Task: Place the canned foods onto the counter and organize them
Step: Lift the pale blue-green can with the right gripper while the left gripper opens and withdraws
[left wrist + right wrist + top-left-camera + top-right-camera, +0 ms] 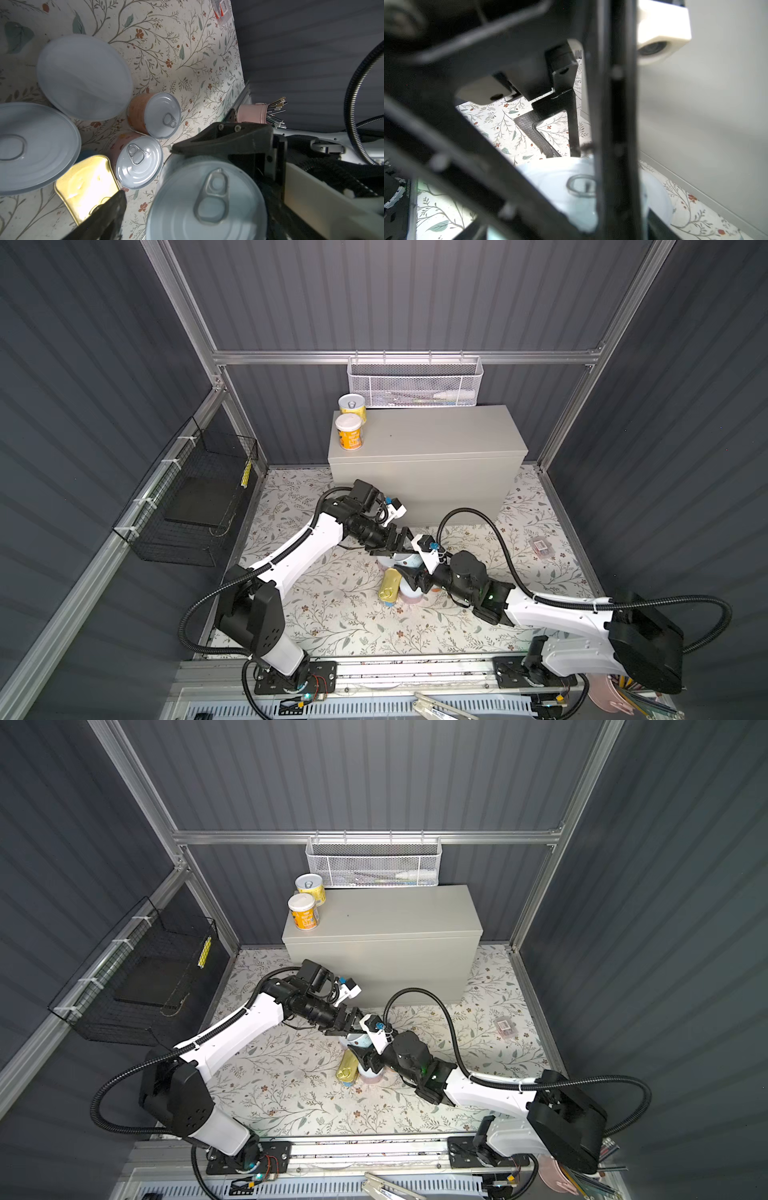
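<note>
Step in hand, as judged: fetching the third can. Two already stand on the grey cabinet [428,439], at the rear-left corner of its top: yellow can [352,405] behind, orange can [350,436] close in front. Six more sit clustered mid-tabletop [332,622], ahead of the cabinet's front face. The right pincer [410,565] is clamped on the pull-tab can [207,203], which looks raised above its neighbours. The left pincer [556,135] hangs fully spread just beside it, grasping nothing. Next move probably calls for either closing the spread pincer round that can as a transfer, or carrying it up beside the orange can. The arms sit very close, so clearance matters. The gold tin [87,182] lies tilted among neighbours and might slip. Unclear: the right pincer's second finger is hidden, the labels under the two nearest lids are unseen, and the right wrist view is mostly blocked by blurred black parts.
</note>
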You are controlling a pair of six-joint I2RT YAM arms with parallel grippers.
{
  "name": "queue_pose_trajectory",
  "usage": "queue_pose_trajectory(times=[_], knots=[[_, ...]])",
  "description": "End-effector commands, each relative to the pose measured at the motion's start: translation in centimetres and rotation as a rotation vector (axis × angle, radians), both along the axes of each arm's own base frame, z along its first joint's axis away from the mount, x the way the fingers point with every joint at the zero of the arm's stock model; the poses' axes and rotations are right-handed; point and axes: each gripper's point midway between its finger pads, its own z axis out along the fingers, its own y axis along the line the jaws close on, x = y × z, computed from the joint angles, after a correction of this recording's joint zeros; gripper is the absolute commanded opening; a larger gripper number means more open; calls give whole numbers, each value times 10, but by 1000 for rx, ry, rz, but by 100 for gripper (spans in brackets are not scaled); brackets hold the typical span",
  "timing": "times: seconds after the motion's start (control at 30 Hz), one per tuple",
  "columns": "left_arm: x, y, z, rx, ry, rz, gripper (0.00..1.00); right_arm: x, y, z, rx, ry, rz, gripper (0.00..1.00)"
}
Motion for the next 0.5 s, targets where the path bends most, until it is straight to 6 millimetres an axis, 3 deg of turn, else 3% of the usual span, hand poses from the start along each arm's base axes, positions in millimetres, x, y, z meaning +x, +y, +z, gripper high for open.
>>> queue_pose_trajectory(times=[0.0, 0.47], knots=[[14, 20, -3, 30, 12, 96, 100, 5, -1, 28, 88, -56, -28, 63], [26, 62, 22, 51, -120, 281, 100, 10, 3, 29, 98, -24, -34, 62]])
